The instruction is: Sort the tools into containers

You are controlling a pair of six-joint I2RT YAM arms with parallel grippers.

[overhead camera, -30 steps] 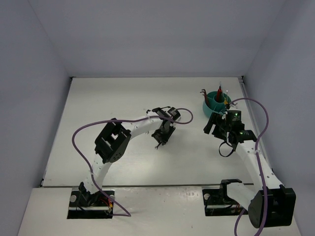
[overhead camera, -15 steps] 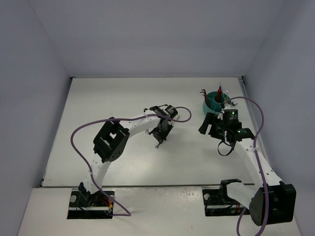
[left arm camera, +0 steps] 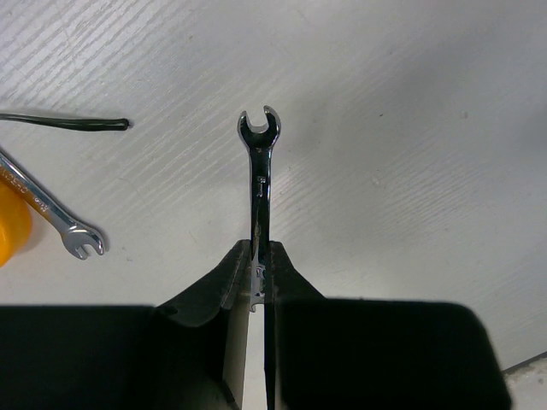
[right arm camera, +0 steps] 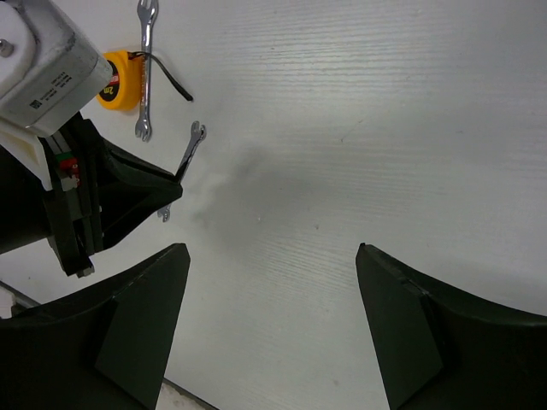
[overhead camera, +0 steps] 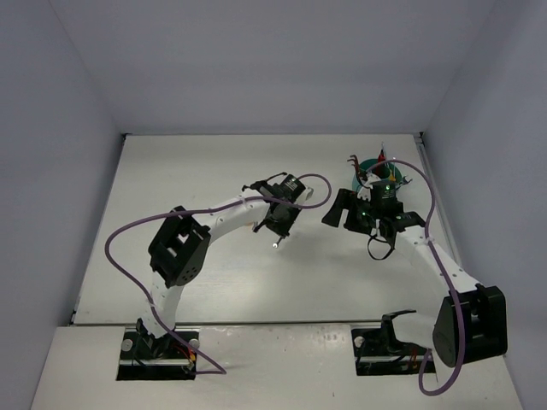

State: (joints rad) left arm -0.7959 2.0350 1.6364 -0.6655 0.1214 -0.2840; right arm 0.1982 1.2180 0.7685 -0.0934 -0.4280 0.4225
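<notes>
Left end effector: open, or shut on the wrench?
Shut on the wrench: left wrist view shows the left end effector pinching its shank, head sticking out.

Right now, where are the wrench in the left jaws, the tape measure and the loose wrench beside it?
held wrench (left arm camera: 260,184): left wrist view, mid-shaft.
tape measure (right arm camera: 117,92): right wrist view, yellow casing.
loose wrench (right arm camera: 145,73): right wrist view, shaft.

No readable text, only illegible print on the arm's white label (right arm camera: 53,79) and the wrench (left arm camera: 259,184)
</notes>
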